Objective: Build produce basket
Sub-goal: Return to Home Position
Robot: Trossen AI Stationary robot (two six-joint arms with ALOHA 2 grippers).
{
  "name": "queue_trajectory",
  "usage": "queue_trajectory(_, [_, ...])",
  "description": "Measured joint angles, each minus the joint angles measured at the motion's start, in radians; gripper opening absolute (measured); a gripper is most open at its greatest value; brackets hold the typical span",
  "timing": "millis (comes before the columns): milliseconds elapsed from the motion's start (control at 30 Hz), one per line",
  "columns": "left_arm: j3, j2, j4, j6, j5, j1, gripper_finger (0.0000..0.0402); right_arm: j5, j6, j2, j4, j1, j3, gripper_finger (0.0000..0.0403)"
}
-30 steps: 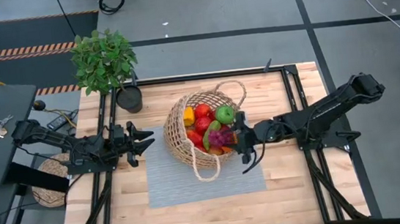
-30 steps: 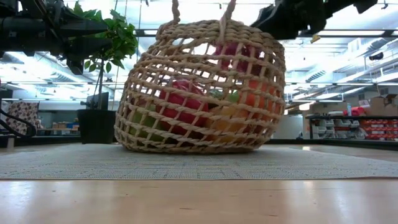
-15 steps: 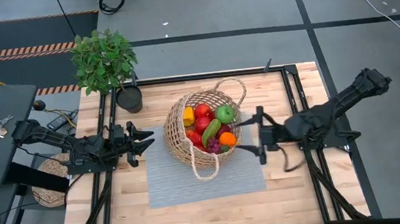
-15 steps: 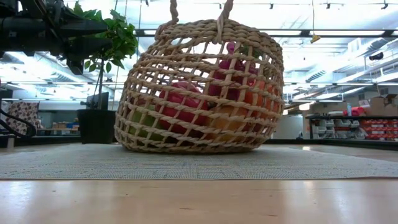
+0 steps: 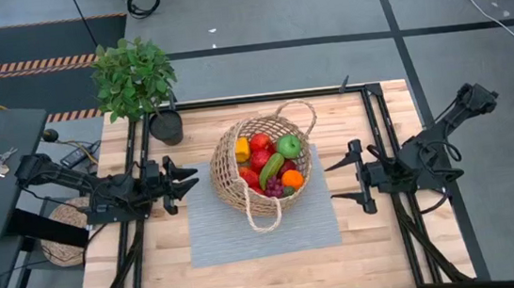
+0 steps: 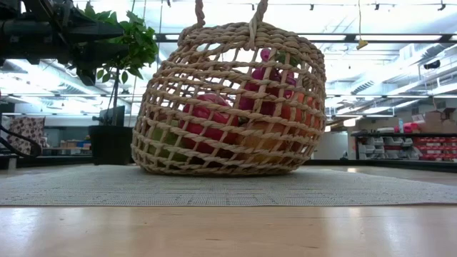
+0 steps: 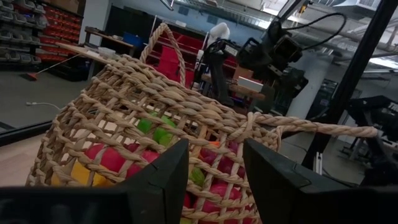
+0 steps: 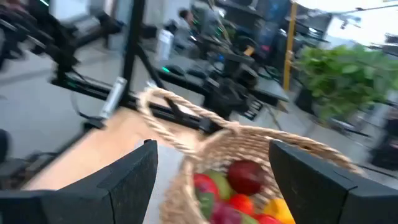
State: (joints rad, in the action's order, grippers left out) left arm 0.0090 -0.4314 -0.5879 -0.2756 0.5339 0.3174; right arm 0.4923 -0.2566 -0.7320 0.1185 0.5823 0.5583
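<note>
High view: the right gripper [image 5: 332,183] has pulled back from the basket [image 5: 232,179]. A second ago it hung over the rim; it is now well apart, near the table's [image 5: 381,255] right edge. Its claws are spread wide and hold nothing. The left gripper [image 5: 190,177] is unchanged, just left of the basket, its claws also apart and empty. The basket stands on the grey mat [image 5: 247,235] with the produce [image 5: 269,166] inside: green apple [image 5: 287,146], red apple [image 5: 260,143], yellow pepper [image 5: 241,149], cucumber [image 5: 271,169], orange [image 5: 292,178] and grapes [image 5: 274,190]. A potted plant [image 5: 134,75] stands at the far left corner.

Low view: the dark arm seen at upper right a second ago is gone. The basket has not moved. The left arm [image 6: 50,36] is at upper left.

Left wrist view: the wicker fills the gap between its fingers [image 7: 161,180], with the right arm [image 7: 273,53] beyond it.

Right wrist view: fingers [image 8: 134,174] wide apart, the basket and plant ahead.
</note>
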Motion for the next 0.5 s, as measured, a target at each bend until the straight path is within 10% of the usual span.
queue_trajectory(500, [0.0, 0.0, 0.001, 0.0, 0.0, 0.0, 0.016, -0.225, 0.116, 0.303, 0.362, -0.111, -0.408, 0.0309])
